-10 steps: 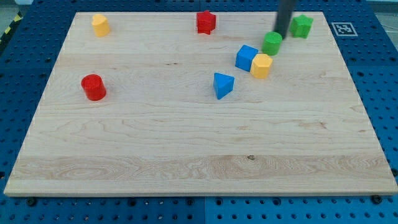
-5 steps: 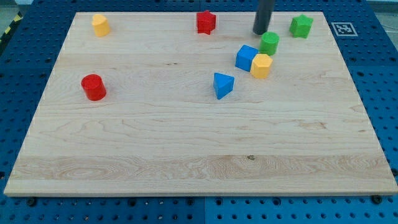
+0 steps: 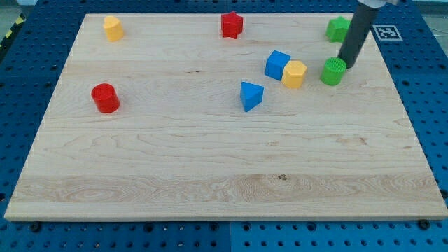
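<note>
My tip (image 3: 346,65) stands at the upper right edge of the green cylinder (image 3: 333,71), touching it or nearly so. The rod rises up and to the right and hides part of the green block (image 3: 337,29) near the board's top right. Left of the cylinder lies a yellow block (image 3: 295,73), pressed against a blue cube (image 3: 277,65). A blue triangular block (image 3: 250,95) sits lower and further left.
A red star-like block (image 3: 232,24) lies at the board's top middle and a yellow block (image 3: 113,28) at the top left. A red cylinder (image 3: 106,98) stands at the left. A tag marker (image 3: 386,32) sits beyond the wooden board (image 3: 210,175).
The green cylinder has shifted right and down, away from the yellow block. The rod swung from above-left of the cylinder over to its right side.
</note>
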Robot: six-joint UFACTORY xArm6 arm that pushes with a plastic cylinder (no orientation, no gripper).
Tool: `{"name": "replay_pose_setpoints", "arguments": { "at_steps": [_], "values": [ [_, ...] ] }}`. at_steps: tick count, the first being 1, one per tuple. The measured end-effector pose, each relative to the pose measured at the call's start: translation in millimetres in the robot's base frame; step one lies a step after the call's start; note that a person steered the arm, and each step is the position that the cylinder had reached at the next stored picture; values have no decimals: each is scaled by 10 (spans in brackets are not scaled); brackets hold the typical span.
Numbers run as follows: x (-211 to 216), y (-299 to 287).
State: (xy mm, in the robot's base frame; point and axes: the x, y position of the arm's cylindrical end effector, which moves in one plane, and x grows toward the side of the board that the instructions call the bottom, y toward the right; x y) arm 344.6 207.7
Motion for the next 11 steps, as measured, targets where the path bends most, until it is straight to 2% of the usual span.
{"name": "replay_pose_setpoints", "arguments": {
  "at_steps": [1,2,4,6,8,11],
  "values": [
    [-31,-381],
    [3,-427],
    [449,185],
    [379,-413],
    [670,-483],
    [770,336]
  ]
}}
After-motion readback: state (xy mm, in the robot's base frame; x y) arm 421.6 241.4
